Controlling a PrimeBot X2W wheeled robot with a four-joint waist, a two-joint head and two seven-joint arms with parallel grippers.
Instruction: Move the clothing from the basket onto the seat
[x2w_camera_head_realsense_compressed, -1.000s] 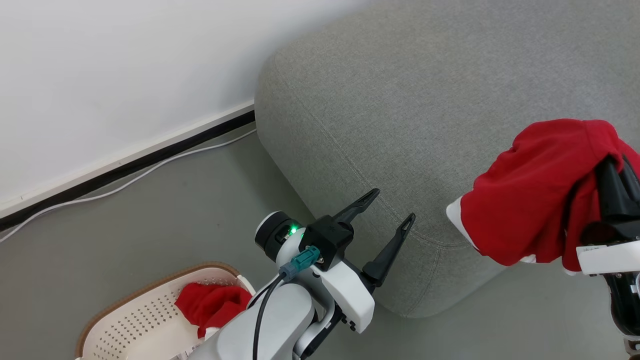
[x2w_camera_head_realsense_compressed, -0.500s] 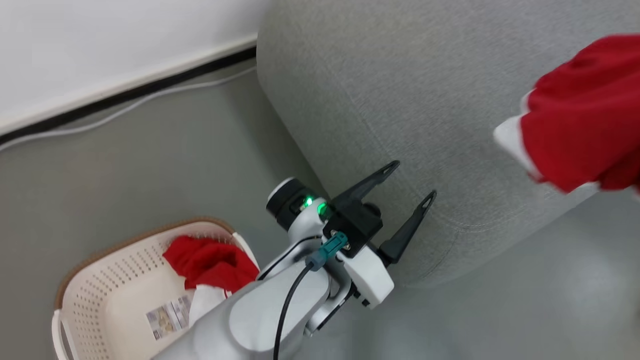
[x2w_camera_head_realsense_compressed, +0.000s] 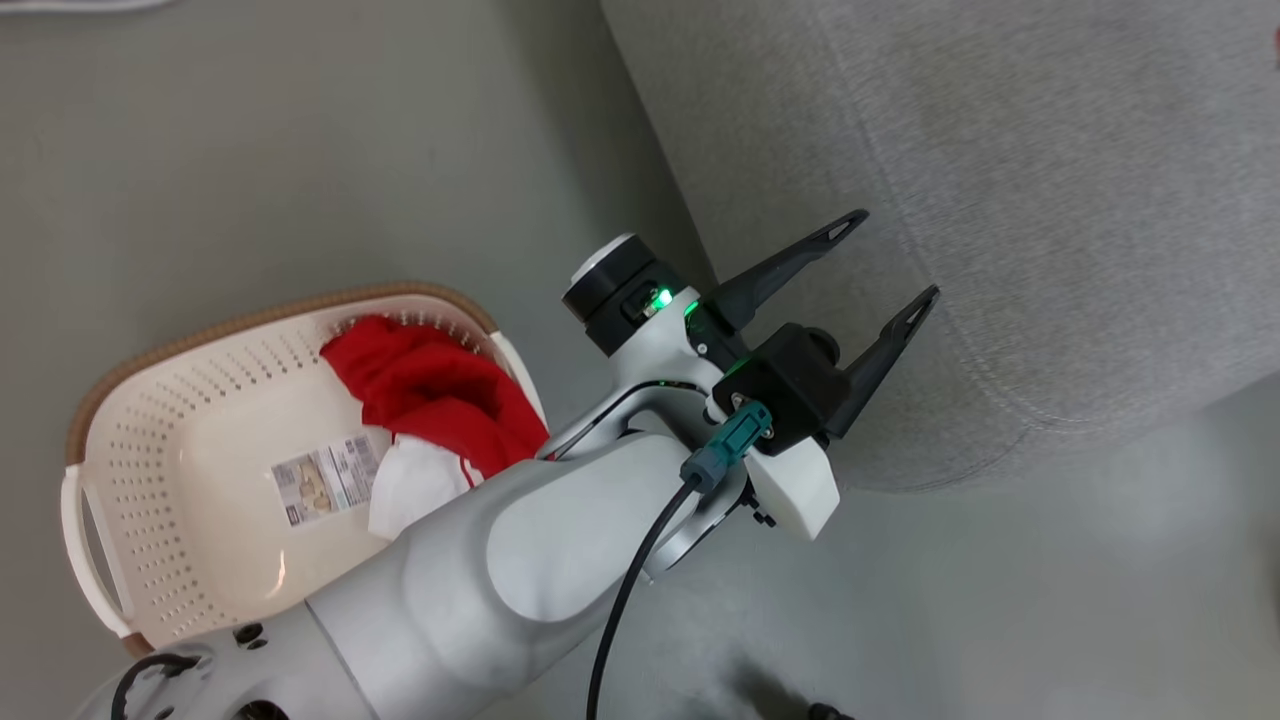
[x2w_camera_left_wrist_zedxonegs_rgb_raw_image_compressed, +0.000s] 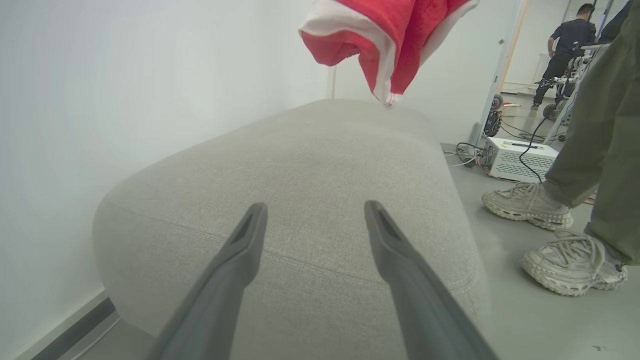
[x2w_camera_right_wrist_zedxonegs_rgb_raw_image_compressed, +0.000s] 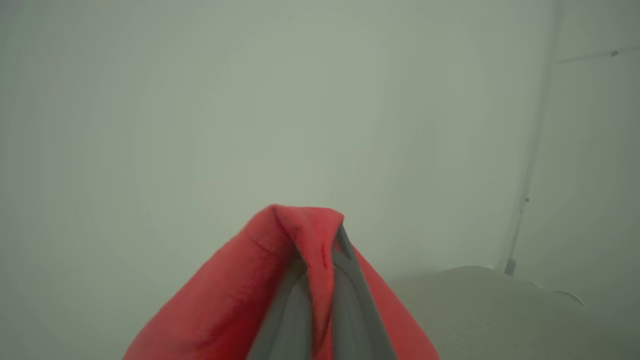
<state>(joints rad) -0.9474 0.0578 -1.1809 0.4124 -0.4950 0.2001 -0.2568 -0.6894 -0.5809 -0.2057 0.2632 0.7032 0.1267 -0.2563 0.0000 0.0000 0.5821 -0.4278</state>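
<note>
Cream perforated plastic lies nearest: the basket (x2w_camera_head_realsense_compressed: 200, 440) sits on the floor (x2w_camera_head_realsense_compressed: 250, 150) at the near left. Over the last second the head camera has tipped down and swung toward it, so its whole oval and the paper label (x2w_camera_head_realsense_compressed: 325, 480) inside have come into the picture. I judge that the basket itself has not shifted. One red-and-white garment (x2w_camera_head_realsense_compressed: 430, 385) is still bunched against its right wall, partly behind the pale left forearm (x2w_camera_head_realsense_compressed: 520, 560).

Just beyond, the left gripper (x2w_camera_head_realsense_compressed: 897, 253) hovers at the near left corner of the seat (x2w_camera_head_realsense_compressed: 1050, 160), its fingers (x2w_camera_left_wrist_zedxonegs_rgb_raw_image_compressed: 250, 235) wide apart and empty, as they were a second ago.

Farther on, the carried garment (x2w_camera_left_wrist_zedxonegs_rgb_raw_image_compressed: 385, 40) hangs in the air over the far part of the seat. Its white-edged lower corner is close above the cushion, and I cannot tell whether it touches. The right gripper (x2w_camera_right_wrist_zedxonegs_rgb_raw_image_compressed: 327, 260) has its fingers pressed together on a fold of that cloth. A second ago this piece hung by the seat's near right edge, so it seems to have been carried inward and looks about ready to be let go.

That would leave one piece in the basket, and the downward look suggests the free left arm is meant for it.

Past the seat on the right, a person's shoes (x2w_camera_left_wrist_zedxonegs_rgb_raw_image_compressed: 530, 205) stand on the floor.
</note>
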